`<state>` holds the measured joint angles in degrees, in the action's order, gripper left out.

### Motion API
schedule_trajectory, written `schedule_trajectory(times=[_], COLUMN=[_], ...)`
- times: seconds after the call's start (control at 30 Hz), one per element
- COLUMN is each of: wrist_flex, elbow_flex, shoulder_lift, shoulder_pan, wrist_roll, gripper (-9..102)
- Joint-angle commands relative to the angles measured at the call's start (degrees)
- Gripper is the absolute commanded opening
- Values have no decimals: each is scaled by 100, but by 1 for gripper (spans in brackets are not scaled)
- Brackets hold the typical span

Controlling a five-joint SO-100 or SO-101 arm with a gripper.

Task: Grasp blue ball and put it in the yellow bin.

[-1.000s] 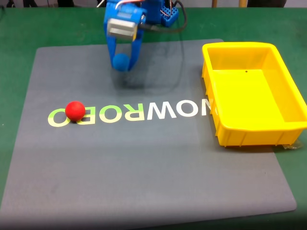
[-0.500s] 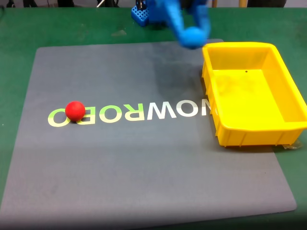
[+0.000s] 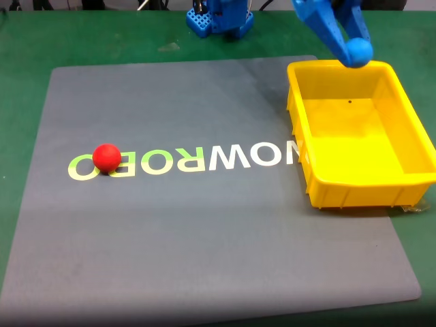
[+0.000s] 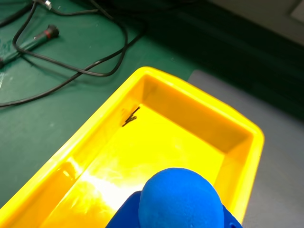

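Above the far rim of the yellow bin (image 3: 361, 129), you hold the blue ball (image 3: 358, 52) clamped between the fingers of the gripper (image 3: 357, 53); the jaws are clenched on it, and the ball hangs clear of any surface. Seen from the fixed view, the ball sits over the bin's back wall, near the middle of that edge, so you are at the carry step, with the grasp done and the drop not yet made. From the wrist view, the ball (image 4: 180, 199) fills the lower centre and the bin's bare floor (image 4: 156, 156) opens out beyond it, with a small dark mark near one inner corner.

Your next move, by this reading, calls for bringing the ball a little further inward, over the open floor and not the rim, then parting the fingers. Release too near the back wall and the ball may strike the rolled edge and bounce out onto the green table (image 3: 109, 34).

The red ball (image 3: 106, 157) rests well apart on the grey mat (image 3: 204, 231), touching the printed lettering, and needs no attention.
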<state>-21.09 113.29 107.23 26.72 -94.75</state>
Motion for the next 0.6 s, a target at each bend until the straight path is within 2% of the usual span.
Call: schedule_trajectory(times=[0.0, 0.13, 0.23, 0.3, 0.57], wrist_flex=[44, 62, 53, 53, 79], elbow_flex=[-492, -536, -562, -580, -580], shoulder_lift=[-18, -123, -176, -202, -193], shoulder_pan=[158, 167, 97, 35, -141], wrist_roll=[149, 114, 97, 114, 141], gripper=[0, 1, 25, 34, 37])
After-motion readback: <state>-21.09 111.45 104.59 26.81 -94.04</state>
